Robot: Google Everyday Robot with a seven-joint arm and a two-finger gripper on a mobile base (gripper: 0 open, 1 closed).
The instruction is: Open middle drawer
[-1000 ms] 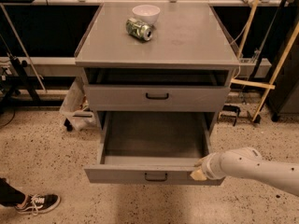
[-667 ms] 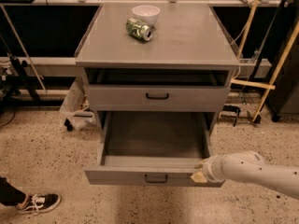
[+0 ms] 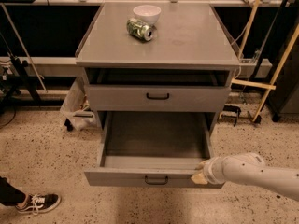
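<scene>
Claw (image 3: 200,174) at open middle drawer (image 3: 121,176)

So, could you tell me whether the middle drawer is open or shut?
Open: the middle drawer is pulled well out, its inside showing; the end effector sits at its front right corner.

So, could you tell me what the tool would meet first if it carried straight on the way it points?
The tool sits at the right front corner of the open drawer and points into it, so it would probably meet that drawer's front first, though depth is unclear.

The white arm (image 3: 256,172) reaches in from the right, its hand (image 3: 200,175) low, pointing left.
</scene>
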